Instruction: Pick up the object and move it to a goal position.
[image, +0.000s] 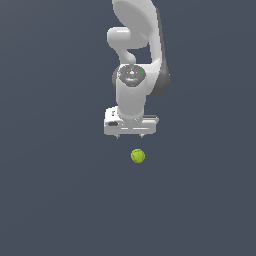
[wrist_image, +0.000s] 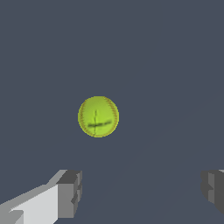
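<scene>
The ball (image: 138, 156) lies alone on the flat grey floor (image: 50, 200), just below the gripper (image: 129, 135) in the exterior view and a little to that view's right of its middle. The gripper hangs above it, apart, fingers pointing down with the jaws spread wide — a gap far broader than the ball, holding nothing. That pose reads as the approach before a grasp: centre over the ball, then drop.

In the wrist view the ball (wrist_image: 98, 116) is round and yellow-green, with thin reddish stitched seams and a dark smudge — it looks firm and likely to roll. The fingers (wrist_image: 69, 194) are blocky, grey-padded, on white bodies.
</scene>
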